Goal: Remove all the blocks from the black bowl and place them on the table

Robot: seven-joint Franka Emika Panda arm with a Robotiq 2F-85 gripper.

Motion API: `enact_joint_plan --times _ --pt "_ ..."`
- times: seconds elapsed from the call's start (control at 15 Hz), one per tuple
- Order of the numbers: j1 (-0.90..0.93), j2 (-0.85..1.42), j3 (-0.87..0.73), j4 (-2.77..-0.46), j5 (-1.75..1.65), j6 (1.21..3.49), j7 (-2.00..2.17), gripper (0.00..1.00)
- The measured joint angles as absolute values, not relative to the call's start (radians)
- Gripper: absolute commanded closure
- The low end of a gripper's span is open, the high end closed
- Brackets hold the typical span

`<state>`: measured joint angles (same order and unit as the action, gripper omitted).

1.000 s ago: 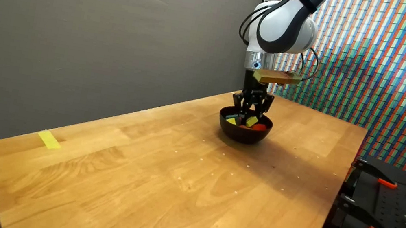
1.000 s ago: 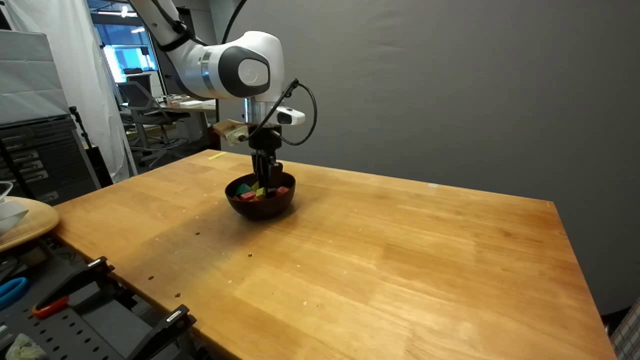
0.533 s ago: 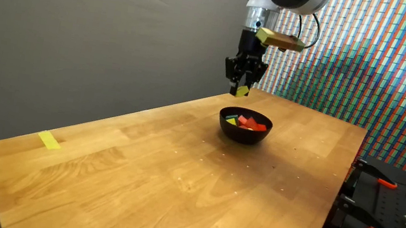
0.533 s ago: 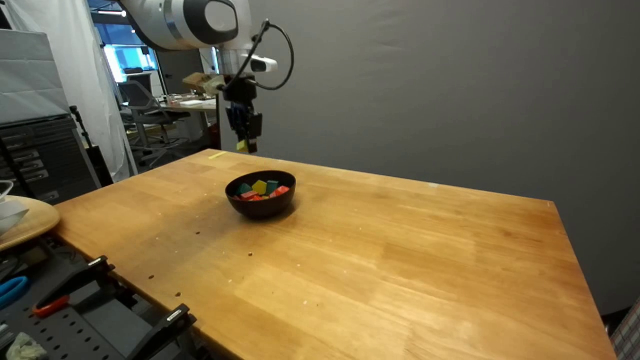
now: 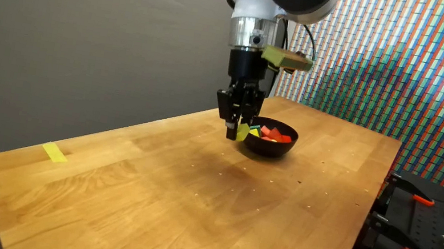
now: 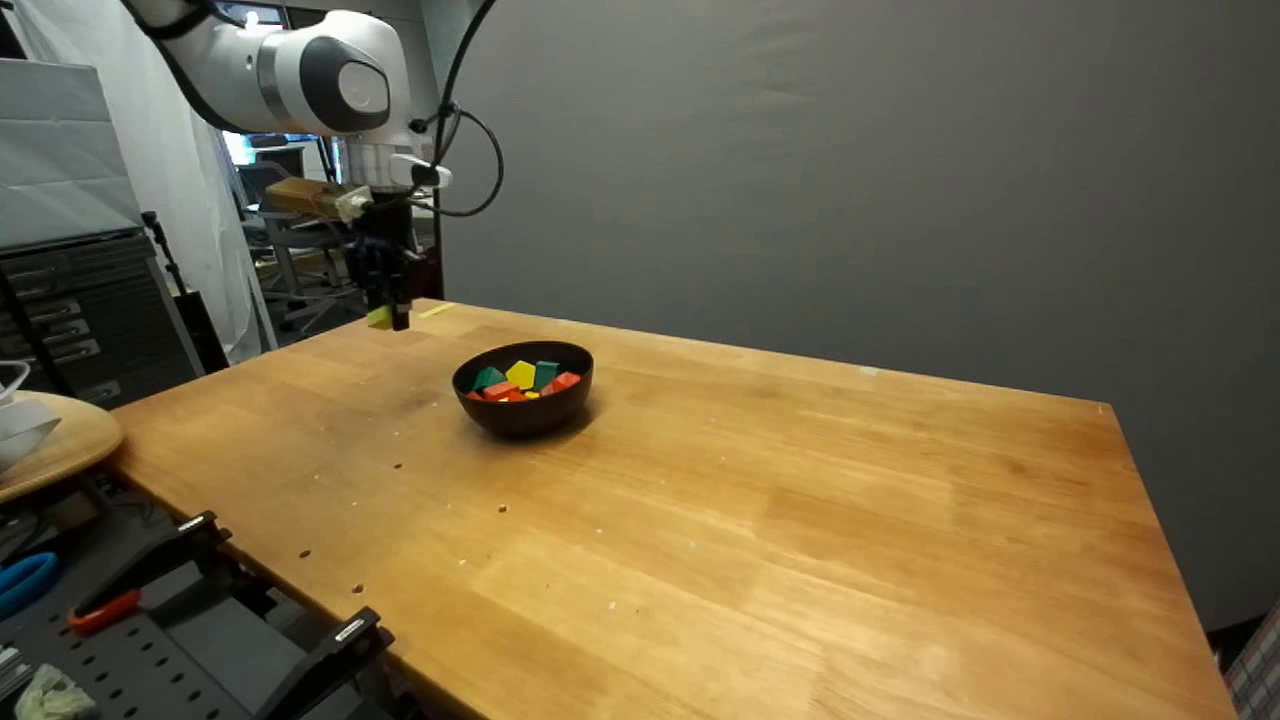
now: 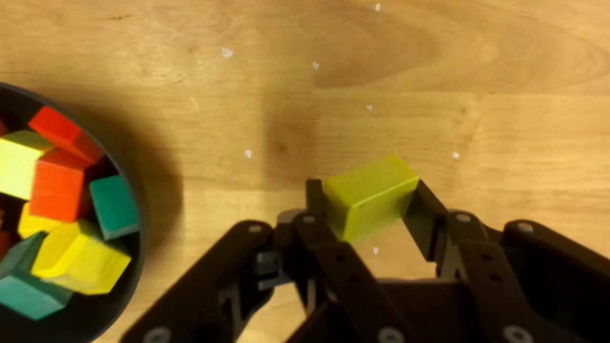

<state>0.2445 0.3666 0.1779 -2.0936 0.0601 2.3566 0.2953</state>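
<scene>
My gripper (image 7: 369, 202) is shut on a yellow block (image 7: 374, 193), which sits tilted between the fingertips. Gripper (image 5: 238, 131) and block (image 5: 243, 132) hang beside the black bowl (image 5: 270, 148) in an exterior view, and to its left in an exterior view (image 6: 390, 318). They are above the wood-grain table (image 6: 800, 520). The bowl stands upright and holds several blocks. The wrist view shows part of it at the left, with red (image 7: 59, 186), yellow (image 7: 81, 262) and green (image 7: 113, 205) blocks inside. The rest of the bowl is cut off there.
A flat yellow tape strip (image 5: 54, 152) lies near the table's far corner. Black clamps with orange tips (image 5: 401, 240) grip the table's side edge by a dark cart. A grey wall (image 6: 850, 200) runs along the back edge. A round wooden board (image 6: 70, 445) stands beside the table.
One second ago my gripper was down in the bowl. It rose with the yellow block, then moved sideways off the bowl and lower. The bowl and its other blocks stayed in place.
</scene>
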Motion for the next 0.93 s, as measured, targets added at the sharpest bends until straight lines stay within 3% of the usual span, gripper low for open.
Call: enact_joint_plan --times 0.07,0.13,0.2,0.4,0.53,0.93 --pt "0.242 0.412 0.173 -2.07 0.06 2.342 0.278 0.74" --pt "0.237 0.453 0.166 -2.046 0.06 2.332 0.262 0.3" --pt "0.233 0.489 0.157 -2.023 0.06 2.322 0.251 0.29" --pt "0.222 0.559 0.132 -1.96 0.059 2.274 0.232 0.06" --pt "0.212 0.566 0.13 -1.925 0.063 2.219 0.222 0.0" --pt "0.173 0.432 0.089 -1.92 0.08 2.108 0.232 0.0"
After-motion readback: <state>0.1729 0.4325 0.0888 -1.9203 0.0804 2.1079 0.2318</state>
